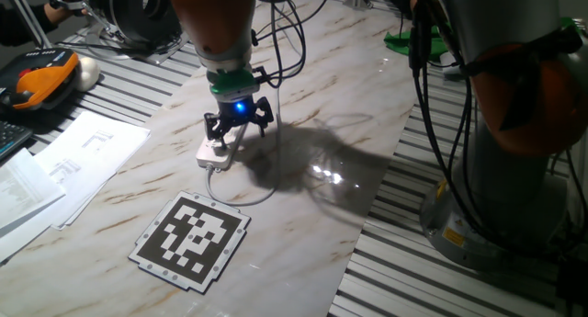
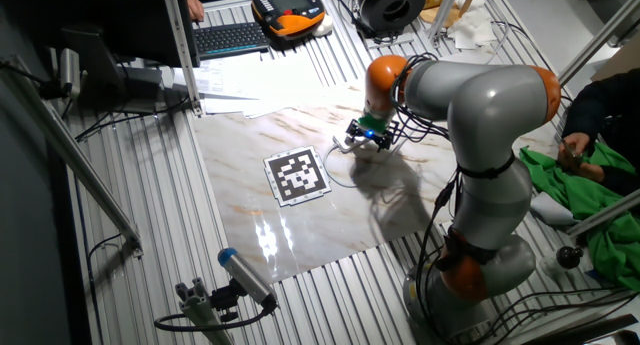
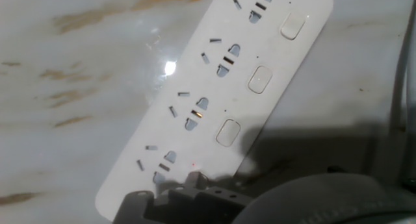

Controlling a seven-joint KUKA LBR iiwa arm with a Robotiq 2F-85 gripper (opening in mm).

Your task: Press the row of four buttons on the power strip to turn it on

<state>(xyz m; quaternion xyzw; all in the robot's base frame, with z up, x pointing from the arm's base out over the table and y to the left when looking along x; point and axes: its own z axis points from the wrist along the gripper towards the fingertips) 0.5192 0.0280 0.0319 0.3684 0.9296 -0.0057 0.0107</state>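
Observation:
The power strip (image 3: 214,87) is a long white bar lying diagonally on the marble table, with groups of dark socket holes. Three square white buttons (image 3: 260,79) show along its right edge. The spot for a fourth is covered by dark gripper parts at the bottom of the hand view. In one fixed view my gripper (image 1: 231,138) hangs right over the strip (image 1: 214,152), a blue light glowing on the hand. Only the strip's near end shows there. In the other fixed view the gripper (image 2: 366,138) partly hides the strip. The first fixed view shows the gap between the fingertips.
A black-and-white square marker board (image 1: 191,240) lies in front of the strip. The strip's thin white cable (image 1: 241,199) curls between them. Papers (image 1: 78,156) lie left of the marble top. The robot base (image 1: 514,124) stands at the right, and ribbed metal flooring surrounds the table.

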